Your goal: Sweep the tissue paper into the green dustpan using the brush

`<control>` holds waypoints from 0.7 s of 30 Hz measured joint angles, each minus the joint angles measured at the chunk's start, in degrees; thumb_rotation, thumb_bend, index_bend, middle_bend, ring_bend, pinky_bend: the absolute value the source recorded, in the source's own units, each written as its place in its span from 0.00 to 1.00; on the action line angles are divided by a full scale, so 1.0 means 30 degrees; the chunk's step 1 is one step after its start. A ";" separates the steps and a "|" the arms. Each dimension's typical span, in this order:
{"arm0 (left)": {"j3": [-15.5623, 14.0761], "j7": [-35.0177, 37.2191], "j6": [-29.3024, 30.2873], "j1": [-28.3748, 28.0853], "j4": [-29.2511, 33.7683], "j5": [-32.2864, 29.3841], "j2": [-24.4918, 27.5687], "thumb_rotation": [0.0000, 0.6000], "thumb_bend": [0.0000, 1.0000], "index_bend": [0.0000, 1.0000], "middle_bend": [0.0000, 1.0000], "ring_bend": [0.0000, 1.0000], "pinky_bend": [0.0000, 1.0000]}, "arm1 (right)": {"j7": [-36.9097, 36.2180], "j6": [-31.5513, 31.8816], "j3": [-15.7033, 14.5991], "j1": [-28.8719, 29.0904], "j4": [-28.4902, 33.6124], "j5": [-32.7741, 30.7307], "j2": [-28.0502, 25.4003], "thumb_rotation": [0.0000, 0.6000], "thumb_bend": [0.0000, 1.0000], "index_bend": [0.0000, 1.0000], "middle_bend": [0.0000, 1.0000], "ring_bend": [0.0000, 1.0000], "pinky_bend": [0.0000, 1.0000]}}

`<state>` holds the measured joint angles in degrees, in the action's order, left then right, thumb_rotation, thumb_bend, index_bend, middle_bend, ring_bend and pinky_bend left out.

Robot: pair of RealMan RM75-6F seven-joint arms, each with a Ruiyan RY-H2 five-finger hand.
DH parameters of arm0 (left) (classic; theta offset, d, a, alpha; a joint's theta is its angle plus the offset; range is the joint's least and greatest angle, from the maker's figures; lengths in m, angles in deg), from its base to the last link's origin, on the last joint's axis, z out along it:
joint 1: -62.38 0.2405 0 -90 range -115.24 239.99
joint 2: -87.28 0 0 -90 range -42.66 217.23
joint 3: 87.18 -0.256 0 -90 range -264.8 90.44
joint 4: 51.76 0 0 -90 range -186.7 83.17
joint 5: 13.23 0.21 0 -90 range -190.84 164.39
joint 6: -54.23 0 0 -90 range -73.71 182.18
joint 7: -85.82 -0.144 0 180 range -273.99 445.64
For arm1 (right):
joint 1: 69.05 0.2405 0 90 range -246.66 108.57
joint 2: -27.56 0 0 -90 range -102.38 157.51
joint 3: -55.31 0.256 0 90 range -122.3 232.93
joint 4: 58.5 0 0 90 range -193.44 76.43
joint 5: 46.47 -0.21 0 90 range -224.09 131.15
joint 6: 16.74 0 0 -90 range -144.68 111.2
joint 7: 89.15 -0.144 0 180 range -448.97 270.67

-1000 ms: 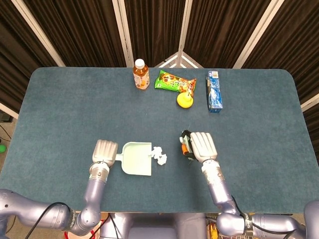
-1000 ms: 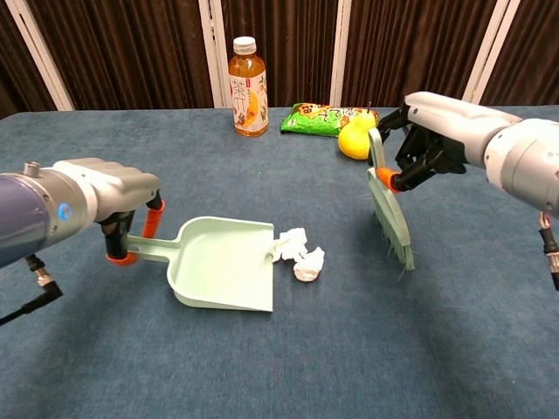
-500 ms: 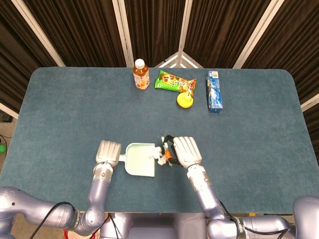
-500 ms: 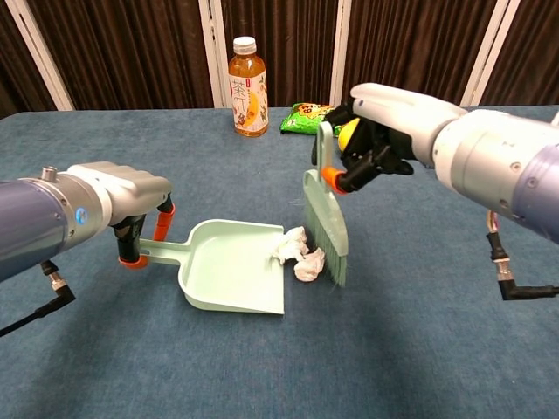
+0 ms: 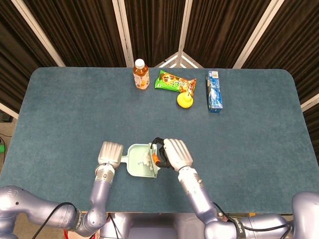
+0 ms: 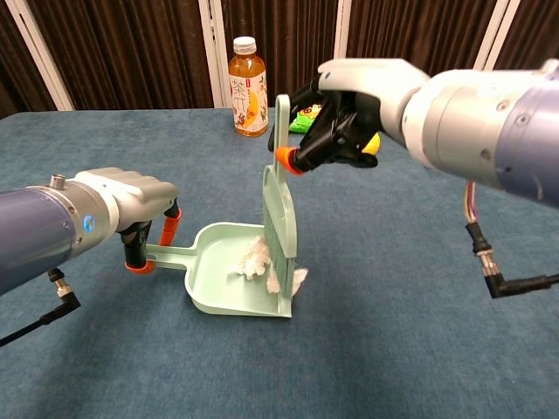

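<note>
The pale green dustpan [image 6: 212, 262] lies flat on the blue table, and my left hand [image 6: 127, 202] grips its pale green handle at the left. My right hand [image 6: 354, 96] holds the green brush [image 6: 280, 229] upright by its green handle, bristles down at the pan's open mouth. White tissue paper [image 6: 254, 258] sits inside the pan against the bristles; a small piece [image 6: 300, 278] pokes out at the pan's right edge. From the head view, the left hand [image 5: 110, 153], dustpan [image 5: 135, 163], tissue [image 5: 146, 159], brush [image 5: 156, 160] and right hand [image 5: 175, 153] line up near the table's front.
At the back of the table stand an orange drink bottle [image 5: 141, 74], a green snack bag [image 5: 174, 82], a yellow round object [image 5: 184, 99] and a blue box [image 5: 214, 90]. The same bottle [image 6: 247, 75] shows behind the brush in the chest view.
My right hand has carried the brush leftward, pushing the tissue from the table into the dustpan. The left hand and dustpan have shifted slightly right.
</note>
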<state>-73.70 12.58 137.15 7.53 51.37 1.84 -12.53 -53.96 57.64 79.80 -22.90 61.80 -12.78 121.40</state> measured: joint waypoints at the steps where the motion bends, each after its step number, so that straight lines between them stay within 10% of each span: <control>1: -0.0011 0.0003 0.0017 -0.0014 0.0006 -0.0016 0.0016 1.00 0.58 0.69 1.00 0.97 0.98 | 0.0002 0.0058 0.0020 0.0022 -0.0059 0.0086 -0.0095 1.00 0.52 0.80 0.88 0.87 0.90; 21: -0.0437 0.0381 0.0013 -0.0117 0.0395 0.0073 0.0211 1.00 0.58 0.69 1.00 0.97 0.98 | 0.0655 0.1187 -0.3018 -0.0882 -0.1855 0.1424 -0.1017 1.00 0.52 0.80 0.88 0.87 0.90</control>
<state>-75.01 13.73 137.19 7.18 52.56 2.06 -11.90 -52.00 61.20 70.74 -25.55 56.23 -8.51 118.35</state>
